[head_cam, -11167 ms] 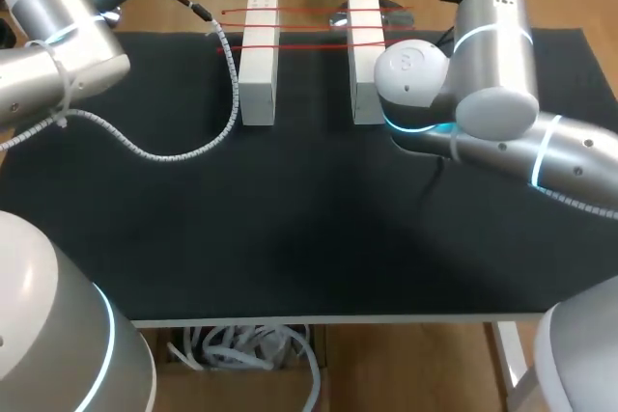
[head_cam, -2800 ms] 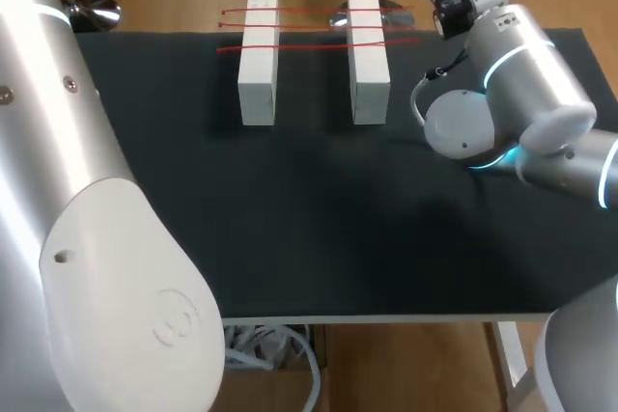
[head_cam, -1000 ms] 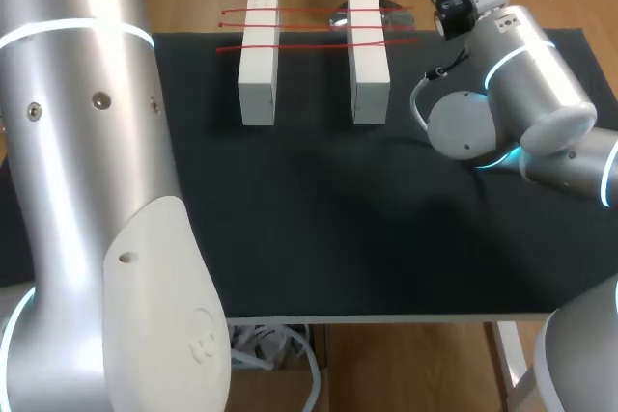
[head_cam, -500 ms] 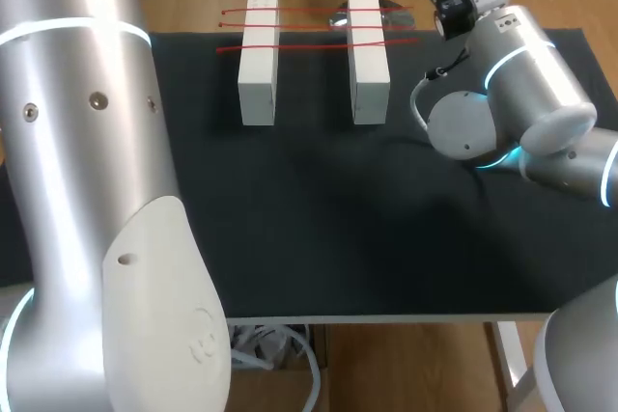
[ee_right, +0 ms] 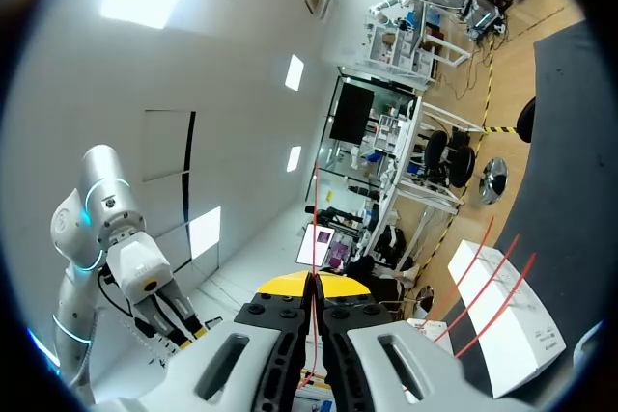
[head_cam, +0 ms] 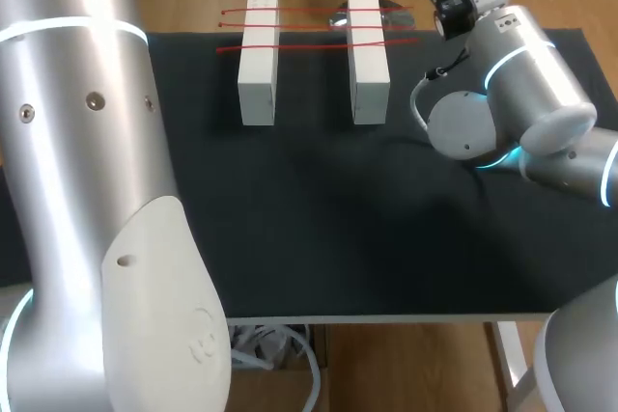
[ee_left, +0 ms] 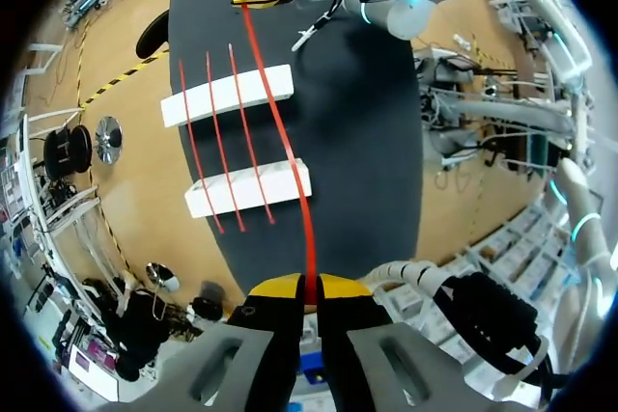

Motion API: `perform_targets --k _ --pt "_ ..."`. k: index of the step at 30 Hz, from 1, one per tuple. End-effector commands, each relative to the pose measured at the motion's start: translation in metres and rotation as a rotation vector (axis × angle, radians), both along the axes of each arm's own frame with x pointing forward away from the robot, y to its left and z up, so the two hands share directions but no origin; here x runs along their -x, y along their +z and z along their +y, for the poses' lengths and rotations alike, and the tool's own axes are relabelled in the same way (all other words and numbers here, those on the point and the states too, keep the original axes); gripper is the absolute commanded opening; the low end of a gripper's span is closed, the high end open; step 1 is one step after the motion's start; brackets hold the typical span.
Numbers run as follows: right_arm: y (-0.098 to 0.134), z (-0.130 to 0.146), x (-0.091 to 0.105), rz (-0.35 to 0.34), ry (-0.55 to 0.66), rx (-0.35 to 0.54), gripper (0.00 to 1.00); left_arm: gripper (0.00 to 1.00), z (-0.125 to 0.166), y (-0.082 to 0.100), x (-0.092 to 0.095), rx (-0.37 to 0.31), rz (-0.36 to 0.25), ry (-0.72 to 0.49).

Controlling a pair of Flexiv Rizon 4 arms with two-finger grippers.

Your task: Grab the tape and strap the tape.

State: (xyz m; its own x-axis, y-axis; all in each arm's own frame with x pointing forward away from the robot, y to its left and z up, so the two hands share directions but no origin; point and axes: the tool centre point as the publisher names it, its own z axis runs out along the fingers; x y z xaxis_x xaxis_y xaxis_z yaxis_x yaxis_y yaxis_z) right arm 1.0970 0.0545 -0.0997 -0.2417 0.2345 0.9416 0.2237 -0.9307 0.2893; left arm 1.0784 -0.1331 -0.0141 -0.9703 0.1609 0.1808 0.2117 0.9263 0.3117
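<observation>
**While one tape is held at both ends**

Where the left arm (head_cam: 87,190) fills the near left of the head view, its wrist view shows the left gripper (ee_left: 307,287) closed on one end of a red tape (ee_left: 309,238). The tape runs from those yellow tips, over two white blocks (head_cam: 259,60), to the right gripper (ee_right: 315,288), whose fingers pinch its other end. Whether the tape touches the blocks cannot be told. The blocks lie side by side, apart, across the far edge of a black mat (head_cam: 319,219). Three red strips (head_cam: 299,46) lie across both. The right arm (head_cam: 521,84) comes in at the right, its wrist raised just past the strips' right ends.
</observation>
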Motion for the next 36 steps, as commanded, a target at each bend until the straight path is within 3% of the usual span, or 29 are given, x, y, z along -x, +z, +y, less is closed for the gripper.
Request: perform_targets --k 1,8,18,20,21,23,24,36 --pt "0.001 0.000 0.000 0.003 0.000 0.002 0.00 0.00 -0.006 0.003 -0.006 -0.071 0.264 0.090" --pt "0.001 0.000 0.000 0.003 0.000 0.002 0.00 0.00 -0.008 0.002 -0.007 -0.061 0.253 0.086" --pt "0.001 0.000 0.000 0.003 0.000 0.002 0.00 0.00 -0.022 0.007 -0.022 -0.074 0.303 0.161" --pt "0.001 0.000 0.000 0.003 0.000 0.002 0.00 0.00 -0.024 0.007 -0.022 -0.060 0.298 0.175" --pt "0.001 0.000 0.000 0.003 0.000 0.002 0.00 0.00 -0.026 0.006 -0.020 -0.070 0.332 0.191" --pt "0.001 0.000 0.000 0.003 0.000 0.002 0.00 0.00 -0.027 0.005 -0.017 -0.054 0.327 0.199" --pt "0.001 0.000 0.000 0.003 0.000 0.002 0.00 0.00 -0.027 0.004 -0.015 -0.062 0.354 0.212" --pt "0.001 0.000 0.000 0.003 0.000 0.002 0.00 0.00 -0.037 -0.004 -0.009 -0.028 0.371 0.222"
